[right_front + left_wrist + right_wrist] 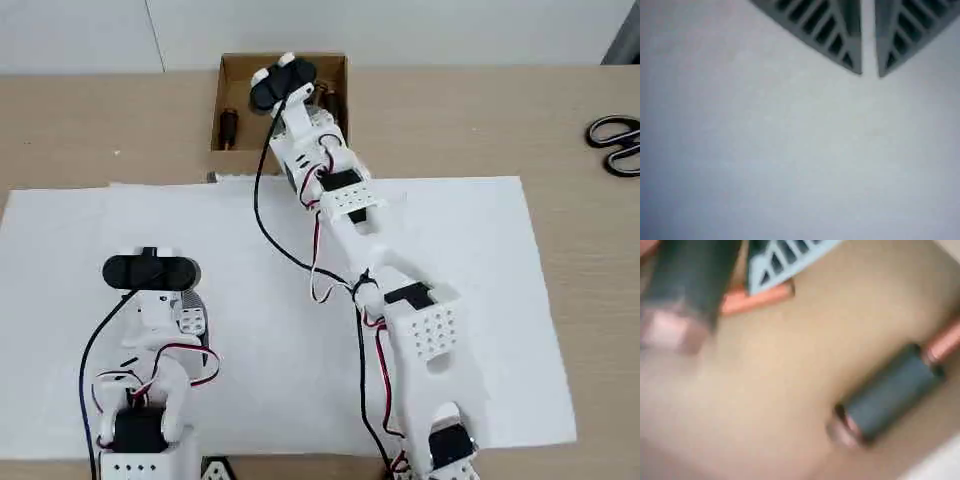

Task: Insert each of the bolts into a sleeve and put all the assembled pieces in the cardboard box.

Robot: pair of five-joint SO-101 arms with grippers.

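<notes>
My right gripper is down inside the cardboard box at the table's far edge. It is shut on an assembled piece, a dark sleeve with a copper bolt head, held close to the camera above the box floor. One ribbed finger shows beside the sleeve; the other is hidden. A second assembled piece lies on the box floor. A copper shaft pokes out under the finger. My left gripper hangs shut over the white paper, holding nothing.
A large white paper sheet covers the table's middle. Scissors lie at the far right edge. An assembled piece rests by the box's left wall. The left arm stands at the near left.
</notes>
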